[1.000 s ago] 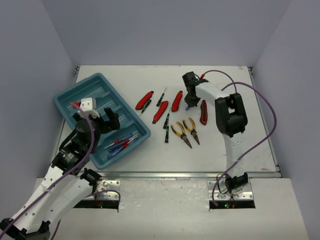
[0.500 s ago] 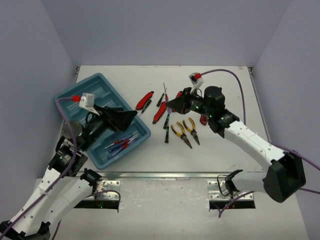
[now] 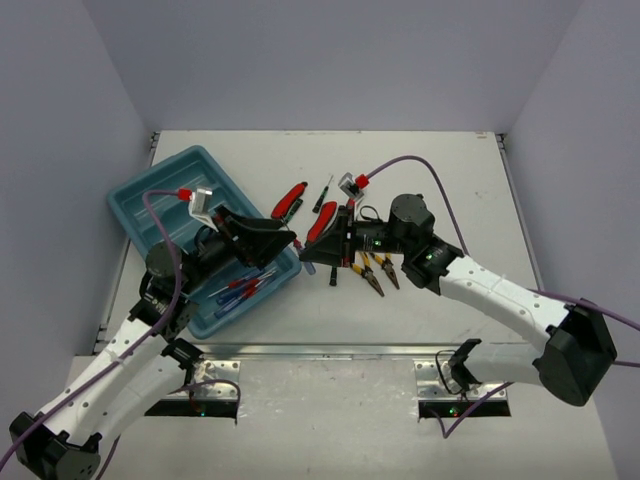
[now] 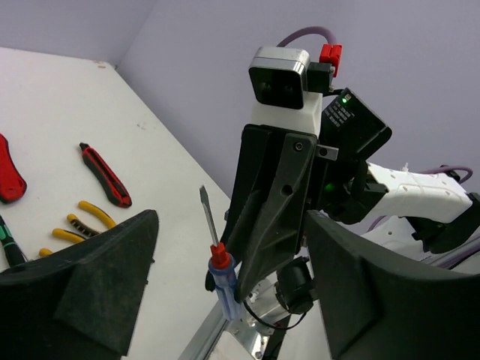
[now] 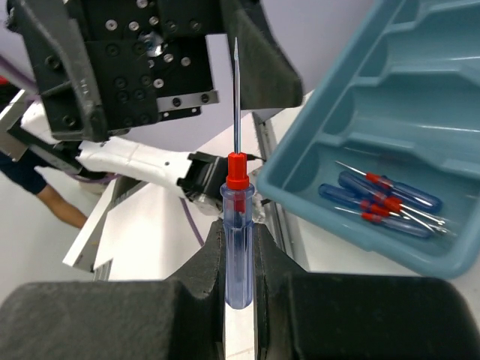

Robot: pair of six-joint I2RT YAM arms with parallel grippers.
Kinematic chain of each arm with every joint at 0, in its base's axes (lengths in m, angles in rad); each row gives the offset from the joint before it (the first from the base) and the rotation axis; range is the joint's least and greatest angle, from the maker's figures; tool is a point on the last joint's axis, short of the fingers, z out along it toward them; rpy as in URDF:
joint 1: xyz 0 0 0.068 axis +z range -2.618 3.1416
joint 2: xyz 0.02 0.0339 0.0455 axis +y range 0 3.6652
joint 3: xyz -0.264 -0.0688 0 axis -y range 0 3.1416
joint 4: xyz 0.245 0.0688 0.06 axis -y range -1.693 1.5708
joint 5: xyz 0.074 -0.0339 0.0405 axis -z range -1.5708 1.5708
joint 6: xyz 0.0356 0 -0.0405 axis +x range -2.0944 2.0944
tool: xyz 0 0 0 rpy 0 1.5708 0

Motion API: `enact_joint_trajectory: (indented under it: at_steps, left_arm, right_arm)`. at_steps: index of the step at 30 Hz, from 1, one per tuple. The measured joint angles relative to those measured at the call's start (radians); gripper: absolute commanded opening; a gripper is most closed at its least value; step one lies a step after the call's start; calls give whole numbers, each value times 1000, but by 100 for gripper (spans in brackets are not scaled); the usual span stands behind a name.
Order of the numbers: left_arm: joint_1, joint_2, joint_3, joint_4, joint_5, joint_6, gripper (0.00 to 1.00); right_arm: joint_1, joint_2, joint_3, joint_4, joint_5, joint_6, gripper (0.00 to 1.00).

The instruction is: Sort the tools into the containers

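Observation:
My right gripper [image 3: 312, 254] is shut on a blue-handled screwdriver [image 5: 238, 247], shaft pointing away from its wrist, held above the table just right of the teal tray [image 3: 165, 195]. My left gripper [image 3: 284, 240] is open and empty, facing the right gripper with the screwdriver [image 4: 223, 279] in front of its spread jaws. Several blue-handled screwdrivers [image 5: 384, 199] lie in the tray's near compartment [image 3: 240, 288]. Red-handled cutters [image 3: 289, 200], thin black-green screwdrivers [image 3: 323, 194] and yellow-handled pliers [image 3: 376, 268] lie on the table.
The tray's [image 5: 405, 82] other compartments show no tools. Another red cutter [image 4: 106, 175] lies at the right of the tool cluster. The right arm's purple cable [image 3: 420, 165] loops over the table. The table's metal front edge [image 3: 330, 350] runs below.
My right arm swung from the back of the table left and forward with the screwdriver, toward the left gripper. My left gripper rose from over the tray and turned right to face it.

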Motion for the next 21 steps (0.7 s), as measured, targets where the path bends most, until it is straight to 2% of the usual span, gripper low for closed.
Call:
enact_joint_trajectory:
  at_steps: [1,3,4,5,6,7,10,11,12,13,17,21]
  left_arm:
    - [-1,6,0,7,3,0,65]
    - [-2,18,0,22,12,-5,46]
    - [-5,26,0,26,17,-6,32]
    - [-8,33,0,29,21,-7,13]
    - [-9,40,0,31,25,-9,3]
    - [-12,48,0,31,28,-10,0]
    - [-18,70,1,26,33,-14,0]
    - [-19,71,2,24,32,-13,0]
    - [-19,71,6,15,30,-10,0]
    - [-19,71,12,0,25,-3,0]
    - [-23,88,101,-182,-72,74,0]
    - [-26,154,266,-441,-288,254,0]
  right_arm:
    - [9,3,0,8,-5,1,0]
    - [20,17,7,17,-10,5,0]
    - [24,24,12,20,-12,5,0]
    - [27,31,17,21,-12,6,0]
    - [30,36,20,22,-12,6,0]
    - [30,39,22,22,-12,6,0]
    - [30,44,27,12,-7,2,2]
    - [30,45,27,10,-4,1,28]
    - [30,46,27,7,2,-1,59]
    - [31,46,28,2,11,-2,98]
    - [36,39,36,-77,105,-30,99]
    - [31,-5,43,-271,347,-87,99]
